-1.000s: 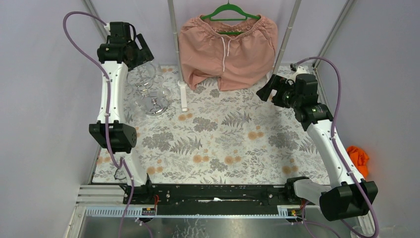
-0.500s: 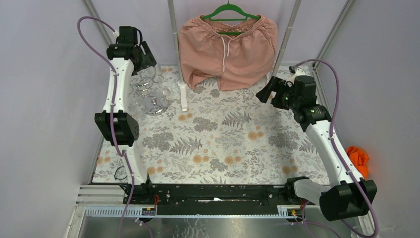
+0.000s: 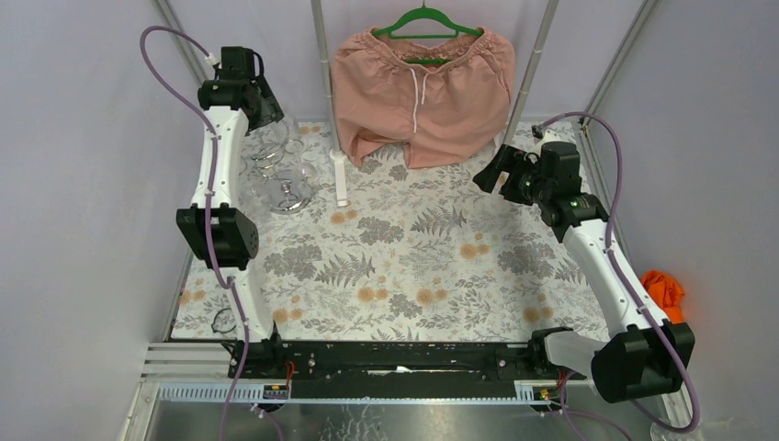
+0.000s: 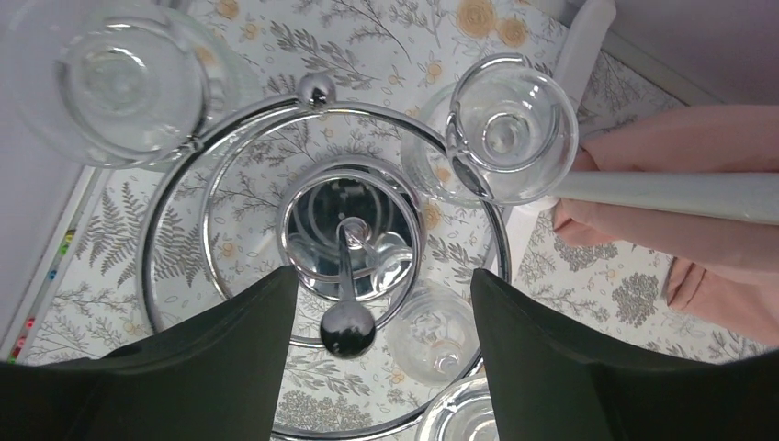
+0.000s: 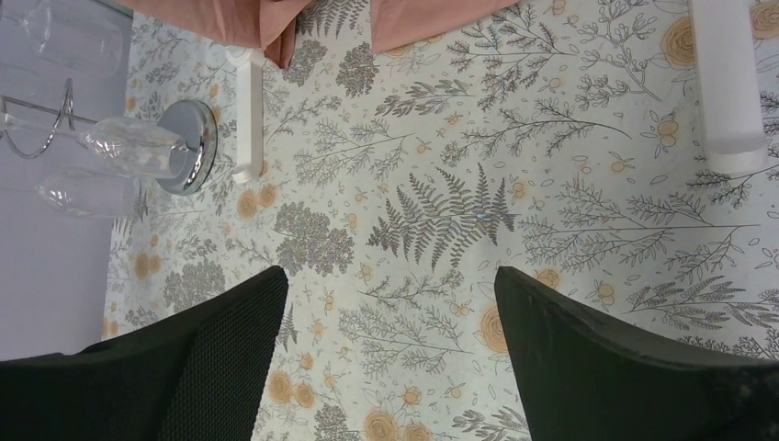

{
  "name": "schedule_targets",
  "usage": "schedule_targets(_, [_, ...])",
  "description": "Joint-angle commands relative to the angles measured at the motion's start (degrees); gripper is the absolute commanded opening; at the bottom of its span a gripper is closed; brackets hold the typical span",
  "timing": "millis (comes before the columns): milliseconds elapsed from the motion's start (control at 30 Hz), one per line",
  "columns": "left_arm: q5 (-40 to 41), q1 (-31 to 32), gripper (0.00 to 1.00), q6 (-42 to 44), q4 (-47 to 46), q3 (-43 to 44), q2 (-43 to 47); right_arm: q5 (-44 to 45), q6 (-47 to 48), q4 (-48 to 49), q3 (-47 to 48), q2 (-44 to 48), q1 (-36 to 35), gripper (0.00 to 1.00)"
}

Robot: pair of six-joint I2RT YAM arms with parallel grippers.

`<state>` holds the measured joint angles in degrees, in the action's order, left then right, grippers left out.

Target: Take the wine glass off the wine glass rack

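Shifted since earlier, my left gripper (image 4: 383, 276) hovers over the wine glass rack (image 4: 349, 266), far left of the table (image 3: 413, 248), jaws apart, holding nothing. Wine glass (image 4: 510, 124) hangs on the rack; grasp and lift-off remain.

Your top view looks down from behind the arms over the whole table (image 3: 413, 257). Your left wrist view stares straight down, close on the rack (image 4: 349, 239) just past the left fingers (image 4: 211, 367). Your right wrist view shares that rack, far beyond the right fingers (image 5: 184, 367).
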<state>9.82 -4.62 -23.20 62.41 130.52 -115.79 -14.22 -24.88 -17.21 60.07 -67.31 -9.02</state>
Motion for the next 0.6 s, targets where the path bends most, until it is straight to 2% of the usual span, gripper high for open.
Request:
schedule_targets(0, [5.05,-0.39,0.76,0.39,-3.04,1.85,2.66,-1.05,0.12,2.78,-0.26,-1.07,-0.48,0.9])
schedule_targets(100, [5.17,-0.39,0.74,0.89,-4.05,1.78,2.17,-1.6,-0.07,3.12,-0.29,-1.78,-0.47,0.87])
schedule_targets(367, [3.31,-0.42,0.54,0.62,-8.12,-1.62,1.73,-2.36,0.14,3.23,0.03,-2.74,-0.43,0.78])
schedule_targets(567, [4.43,-0.39,0.48,1.45,-9.26,-1.75,1.76,-2.51,0.44,3.35,0.04,-3.17,-0.48,0.73])
